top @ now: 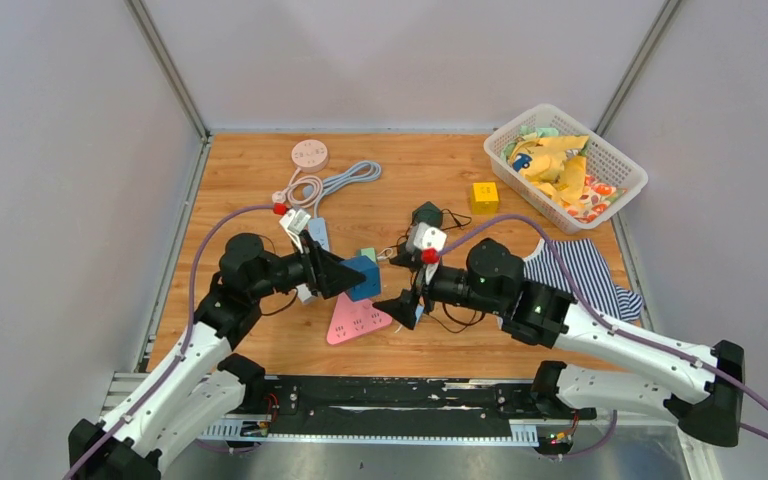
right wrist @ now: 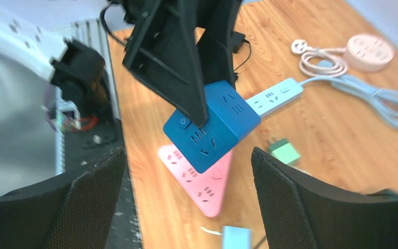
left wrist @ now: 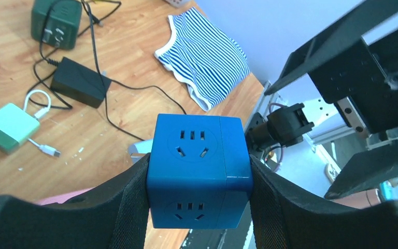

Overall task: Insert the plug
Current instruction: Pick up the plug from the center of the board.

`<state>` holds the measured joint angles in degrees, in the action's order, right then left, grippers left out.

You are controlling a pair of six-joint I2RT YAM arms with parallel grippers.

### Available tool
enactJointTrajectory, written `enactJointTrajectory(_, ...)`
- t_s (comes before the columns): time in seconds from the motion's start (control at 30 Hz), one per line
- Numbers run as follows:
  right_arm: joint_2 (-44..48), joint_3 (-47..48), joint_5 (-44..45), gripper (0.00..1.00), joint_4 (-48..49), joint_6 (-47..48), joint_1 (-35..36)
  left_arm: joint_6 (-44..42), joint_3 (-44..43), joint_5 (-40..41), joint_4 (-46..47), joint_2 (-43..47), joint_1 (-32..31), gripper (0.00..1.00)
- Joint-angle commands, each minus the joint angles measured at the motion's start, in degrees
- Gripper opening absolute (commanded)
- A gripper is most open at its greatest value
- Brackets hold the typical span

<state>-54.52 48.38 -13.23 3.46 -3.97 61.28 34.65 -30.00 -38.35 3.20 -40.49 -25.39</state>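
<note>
Our left gripper [top: 345, 275] pinches the blue socket cube [left wrist: 197, 155], up in the air. Our right gripper [top: 407, 300] is spread wide with nothing in it. A blurry pale thing [right wrist: 237, 237] under it may be the plug. Grabbed crooked, its pins could miss the holes.

Smooth blue plastic socket cube [left wrist: 199, 166], matt wood-grain table [top: 410, 190], striped cloth [left wrist: 207, 52]

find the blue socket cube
In the top view, left of centre: the blue socket cube is clamped in the left gripper, over the pink triangular strip.
</note>
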Motion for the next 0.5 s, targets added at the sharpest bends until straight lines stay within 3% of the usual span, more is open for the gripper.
enactJointTrajectory(0.0,-0.01,-2.81,8.27,0.90,-1.21,26.66,5.14,3.27,-2.22,-4.12,-0.20,-1.75,-0.37,0.00)
enactJointTrajectory(0.13,-1.77,-3.68,10.12,0.92,2.58,35.06,6.48,3.16,-2.95,-5.29,-2.13,-2.62,-0.37,0.00)
enactJointTrajectory(0.33,-5.71,-5.21,5.98,0.92,8.96,42.23,7.56,-10.51,-11.69,-0.83,-25.37,-5.94,-0.37,0.00)
enactJointTrajectory(0.47,-8.95,-5.13,4.44,0.91,11.30,43.91,8.23,-9.62,-11.90,-3.94,-25.21,-6.60,-0.38,0.00)
